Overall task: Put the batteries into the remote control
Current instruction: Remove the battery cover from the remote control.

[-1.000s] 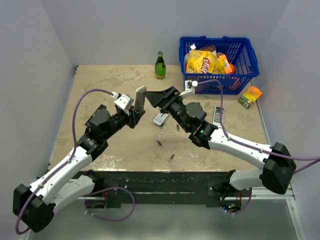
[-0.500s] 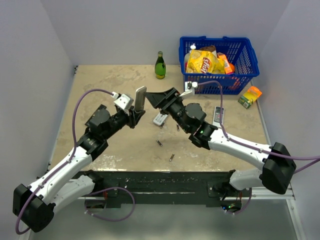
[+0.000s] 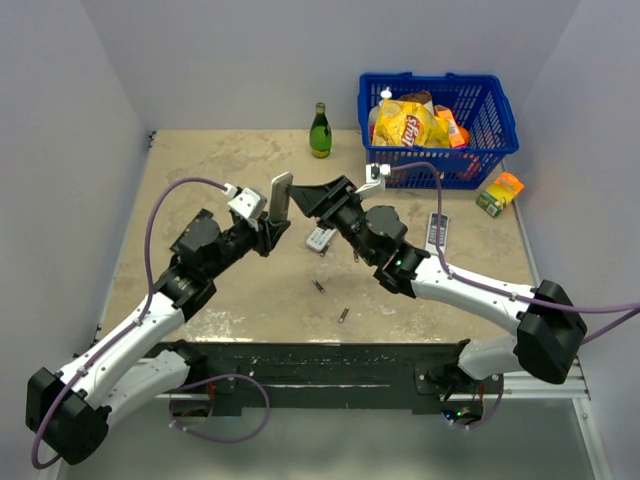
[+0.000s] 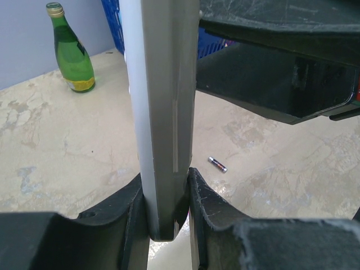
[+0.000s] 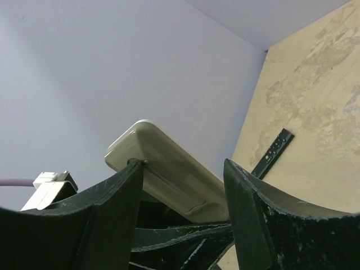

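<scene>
The left side of the table [image 3: 210, 155] lies open. At its middle the raised remote [image 3: 281, 198] and the right gripper [image 3: 304, 196] just beside it leave almost no gap, with batteries [image 3: 319, 286] and a white remote [image 3: 320, 238] on the tabletop below. A bottle [image 3: 320, 131] and basket [image 3: 490, 150] stand along the far edge.

Desk [image 3: 200, 170]: mottled beige, paler blotches. Remote control [image 4: 163, 112]: plain grey, white along one edge. Batteries [image 3: 343, 316]: dark; one shows a red band and a silver tip. Bottle [image 3: 320, 131]: green, yellow label, gold cap. Basket [image 3: 480, 160], far right corner: blue lattice. Chip bag [image 3: 408, 125]: yellow, red logo. Arms [image 3: 130, 340]: white and black; cables [image 3: 150, 235] purple.
</scene>
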### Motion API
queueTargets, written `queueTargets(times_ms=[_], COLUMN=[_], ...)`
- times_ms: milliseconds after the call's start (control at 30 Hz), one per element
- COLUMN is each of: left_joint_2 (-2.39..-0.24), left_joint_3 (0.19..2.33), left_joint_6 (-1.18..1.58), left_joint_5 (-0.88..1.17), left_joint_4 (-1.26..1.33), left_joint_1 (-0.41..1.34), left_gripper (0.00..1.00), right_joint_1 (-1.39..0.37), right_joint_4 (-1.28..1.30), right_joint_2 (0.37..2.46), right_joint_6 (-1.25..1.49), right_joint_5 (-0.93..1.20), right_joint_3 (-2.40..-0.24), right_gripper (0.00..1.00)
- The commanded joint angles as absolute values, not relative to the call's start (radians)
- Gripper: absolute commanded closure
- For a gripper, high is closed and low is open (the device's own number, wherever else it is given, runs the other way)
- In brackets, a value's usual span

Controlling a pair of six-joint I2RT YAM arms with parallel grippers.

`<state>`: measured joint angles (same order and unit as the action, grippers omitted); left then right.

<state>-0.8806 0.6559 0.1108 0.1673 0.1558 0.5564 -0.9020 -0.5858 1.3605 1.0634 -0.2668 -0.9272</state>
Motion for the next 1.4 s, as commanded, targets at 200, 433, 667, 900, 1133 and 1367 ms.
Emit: queueTargets(times_ms=[200, 433, 667, 900, 1133, 1367], left_joint_2=[-0.884, -0.894, -0.885, -0.887, -0.891, -0.905], left_joint_3=[0.658, 0.660, 0.658, 0.657, 0.658, 0.649], left_joint_6=[0.091, 0.092, 0.089, 0.071, 0.014, -0.058], left_joint_5=[0.184, 0.190, 0.193, 0.196, 0.126, 0.034], left_joint_4=[0.215, 0.216, 0.219, 0.219, 0.196, 0.183], left_joint_1=[0.557, 0.557, 0.557, 0.563, 0.591, 0.638], left_gripper=[1.00, 1.00, 1.00, 1.00, 1.00, 1.00], right_joint_1=[-0.894, -0.893, -0.893, -0.891, -0.891, -0.874], right_joint_4=[-0.634, -0.646, -0.635, -0.604, -0.474, -0.400], right_joint_2=[1.324, 1.321, 1.333, 1.361, 1.370, 1.371], right_joint_6=[1.074, 1.085, 1.101, 1.112, 1.100, 1.141], right_joint_5=[-0.271, -0.264, -0.279, -0.252, -0.232, -0.215], right_joint_3=[-0.937, -0.940, -0.936, -0.957, -1.014, -0.991], right_gripper=[0.38, 0.38, 0.38, 0.41, 0.44, 0.53])
